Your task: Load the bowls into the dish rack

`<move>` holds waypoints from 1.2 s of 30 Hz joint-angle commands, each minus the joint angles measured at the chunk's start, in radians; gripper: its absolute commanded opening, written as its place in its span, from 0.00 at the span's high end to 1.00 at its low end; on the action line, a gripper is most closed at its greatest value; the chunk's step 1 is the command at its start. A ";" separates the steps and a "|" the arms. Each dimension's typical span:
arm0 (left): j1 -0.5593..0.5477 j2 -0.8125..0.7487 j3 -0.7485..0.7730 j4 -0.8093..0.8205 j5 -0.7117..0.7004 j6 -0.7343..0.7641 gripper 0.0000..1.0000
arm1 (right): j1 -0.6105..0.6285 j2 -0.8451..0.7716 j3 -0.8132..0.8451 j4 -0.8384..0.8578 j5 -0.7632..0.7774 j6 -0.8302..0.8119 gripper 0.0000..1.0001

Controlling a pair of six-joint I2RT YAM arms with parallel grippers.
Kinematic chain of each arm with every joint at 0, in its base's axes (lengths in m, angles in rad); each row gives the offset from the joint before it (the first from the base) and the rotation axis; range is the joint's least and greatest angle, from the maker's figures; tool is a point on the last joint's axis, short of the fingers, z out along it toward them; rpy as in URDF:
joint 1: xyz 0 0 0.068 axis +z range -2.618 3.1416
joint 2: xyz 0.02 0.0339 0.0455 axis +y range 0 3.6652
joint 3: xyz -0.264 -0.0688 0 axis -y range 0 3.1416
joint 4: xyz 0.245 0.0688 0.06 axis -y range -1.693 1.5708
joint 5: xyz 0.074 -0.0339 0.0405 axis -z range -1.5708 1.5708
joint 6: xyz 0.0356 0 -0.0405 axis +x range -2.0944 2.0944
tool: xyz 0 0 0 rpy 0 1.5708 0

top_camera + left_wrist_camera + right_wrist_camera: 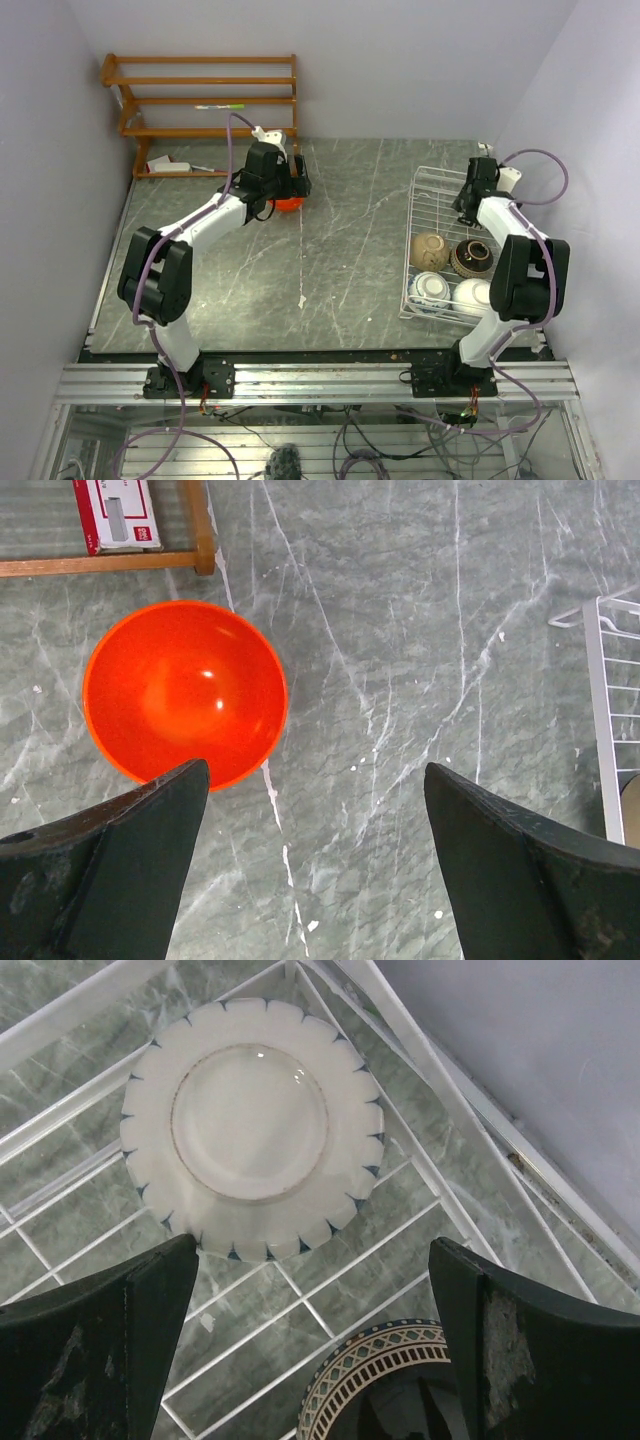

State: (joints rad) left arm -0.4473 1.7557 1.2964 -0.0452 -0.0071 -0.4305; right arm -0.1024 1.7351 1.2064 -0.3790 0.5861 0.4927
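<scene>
The orange-red bowl (185,695) stands upright on the table near the wooden shelf, and also shows in the top view (288,204). My left gripper (315,770) hovers over it, open and empty, with the bowl under the left finger (296,188). The white wire dish rack (415,200) holds a tan bowl (430,250), a dark-rimmed patterned bowl (473,257), a blue-and-white bowl (430,288) and a white bowl (472,295). My right gripper (312,1250) is open and empty above the rack (70,1005). Below it lie an upturned white bowl with blue edge marks (250,1125) and the patterned bowl (390,1360).
A brown wooden shelf unit (200,95) stands at the back left, with a red-and-white box (118,515) on its lowest shelf. A corner of the rack (600,680) shows at the right of the left wrist view. Walls close in on the left, back and right.
</scene>
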 commanded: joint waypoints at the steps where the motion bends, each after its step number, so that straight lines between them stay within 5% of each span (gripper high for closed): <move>1: 0.009 -0.024 0.010 0.006 -0.008 0.038 0.01 | -0.029 -0.089 -0.055 0.064 -0.101 -0.019 0.00; 7: 0.008 0.010 0.038 -0.004 -0.066 0.070 0.01 | -0.015 -0.228 -0.090 0.118 -0.378 -0.067 0.00; 21: -0.011 0.277 0.223 -0.094 -0.101 0.146 0.17 | 0.000 -0.490 -0.122 0.104 -0.684 -0.030 0.00; 29: -0.079 0.390 0.331 -0.173 -0.273 0.198 0.19 | 0.012 -0.497 -0.131 0.100 -0.707 -0.044 0.00; 36: -0.099 0.445 0.365 -0.211 -0.354 0.228 0.33 | 0.023 -0.499 -0.136 0.094 -0.703 -0.048 0.00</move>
State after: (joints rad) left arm -0.5392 2.1708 1.6238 -0.2306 -0.2691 -0.2379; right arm -0.0883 1.2476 1.0782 -0.2913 -0.1093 0.4545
